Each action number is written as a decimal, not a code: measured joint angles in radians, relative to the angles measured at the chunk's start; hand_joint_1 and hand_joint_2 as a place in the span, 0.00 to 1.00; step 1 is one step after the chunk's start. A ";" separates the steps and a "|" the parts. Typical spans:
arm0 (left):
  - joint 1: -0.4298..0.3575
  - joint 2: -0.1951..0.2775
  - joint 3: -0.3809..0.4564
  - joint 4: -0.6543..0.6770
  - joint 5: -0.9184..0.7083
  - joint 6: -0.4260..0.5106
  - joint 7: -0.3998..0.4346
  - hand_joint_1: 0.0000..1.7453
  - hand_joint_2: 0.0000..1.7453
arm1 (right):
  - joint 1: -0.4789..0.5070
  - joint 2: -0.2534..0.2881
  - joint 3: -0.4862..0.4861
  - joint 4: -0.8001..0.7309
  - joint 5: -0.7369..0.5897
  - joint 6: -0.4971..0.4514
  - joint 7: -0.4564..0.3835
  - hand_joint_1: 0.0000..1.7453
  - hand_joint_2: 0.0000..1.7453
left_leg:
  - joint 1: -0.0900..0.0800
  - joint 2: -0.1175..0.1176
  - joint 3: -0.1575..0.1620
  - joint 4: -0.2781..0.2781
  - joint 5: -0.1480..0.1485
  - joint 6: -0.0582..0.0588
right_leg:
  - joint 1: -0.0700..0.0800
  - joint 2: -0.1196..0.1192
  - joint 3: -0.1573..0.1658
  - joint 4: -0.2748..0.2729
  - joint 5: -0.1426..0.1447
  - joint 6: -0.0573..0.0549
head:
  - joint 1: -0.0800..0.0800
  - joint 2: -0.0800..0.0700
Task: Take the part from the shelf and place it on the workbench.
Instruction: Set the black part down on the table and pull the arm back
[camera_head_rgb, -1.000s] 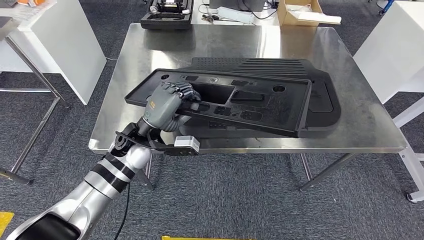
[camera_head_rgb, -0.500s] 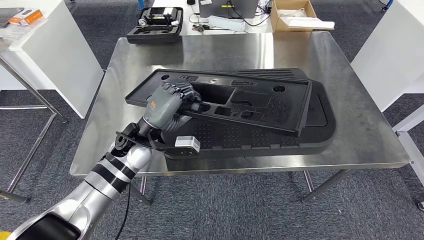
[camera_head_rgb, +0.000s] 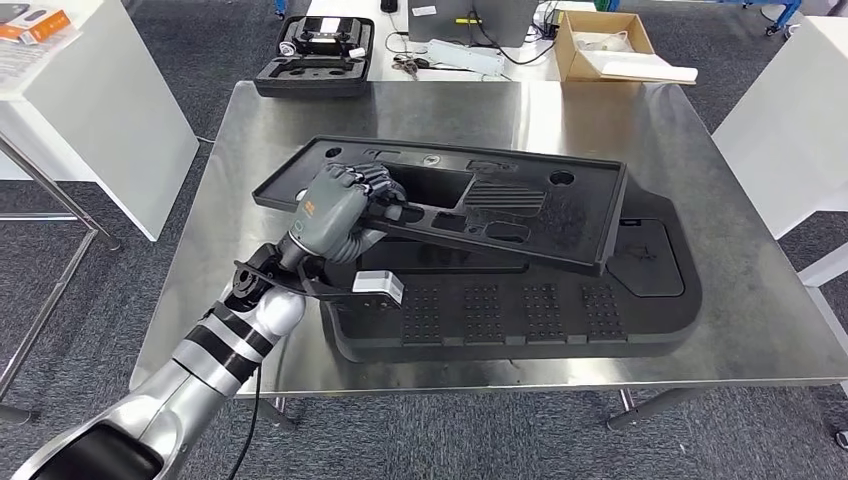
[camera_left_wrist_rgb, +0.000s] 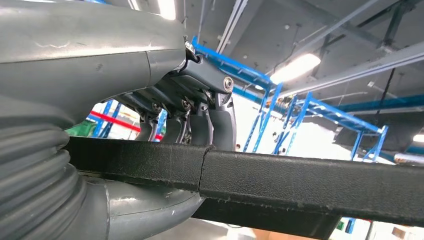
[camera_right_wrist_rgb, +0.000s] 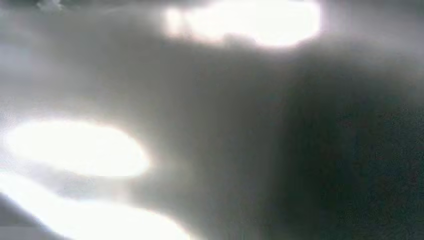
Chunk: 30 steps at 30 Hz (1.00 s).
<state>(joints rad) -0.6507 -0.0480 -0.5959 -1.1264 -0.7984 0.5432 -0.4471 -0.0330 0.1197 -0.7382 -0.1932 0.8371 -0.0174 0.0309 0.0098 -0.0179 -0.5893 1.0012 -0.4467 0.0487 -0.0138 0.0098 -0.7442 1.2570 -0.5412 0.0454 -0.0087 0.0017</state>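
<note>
My left hand grips the near edge of a long black plastic panel with cut-outs, holding it tilted above the steel workbench. Under it on the bench lies a second, larger black moulded part with ribbed patches. In the left wrist view the fingers curl over the panel's black edge and the thumb presses from the other side. The right wrist view is a grey blur.
A black foam case and a cardboard box sit on surfaces beyond the bench's far edge. White tables stand at the left and right. Grey carpet lies around the bench.
The camera has moved closer to the bench, so more of the lower black part shows. My left hand keeps the same grip on the panel.
</note>
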 joint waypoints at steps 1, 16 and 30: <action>0.002 0.000 -0.001 0.001 0.000 0.000 0.000 1.00 1.00 | 0.002 0.000 0.000 0.000 0.000 0.000 0.000 0.00 0.00 | 0.001 -0.002 0.014 0.000 -0.011 -0.003 | -0.002 -0.001 0.011 -0.057 0.030 0.013 | 0.000 0.000; -0.012 -0.004 -0.013 0.014 -0.012 -0.003 0.005 1.00 1.00 | -0.004 0.027 0.000 0.002 -0.002 -0.039 0.013 0.00 0.00 | -0.002 0.012 -0.127 0.226 -0.089 -0.045 | 0.013 -0.001 0.176 -0.286 0.124 -0.055 | -0.001 0.000; -0.061 -0.009 -0.073 0.073 -0.164 -0.092 0.122 1.00 1.00 | -0.008 0.011 -0.001 0.004 -0.006 0.005 -0.002 0.00 0.00 | -0.019 0.008 -0.049 -0.002 0.052 -0.022 | 0.019 0.000 0.198 -0.293 0.095 -0.038 | 0.007 0.000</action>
<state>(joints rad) -0.7121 -0.0568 -0.6688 -1.0538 -0.9621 0.4517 -0.3249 -0.0412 0.1305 -0.7388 -0.1896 0.8308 -0.0124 0.0294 -0.0096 -0.0097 -0.6380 0.9991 -0.3942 0.0268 0.0052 0.0098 -0.5458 0.9635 -0.4459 0.0070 -0.0015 0.0018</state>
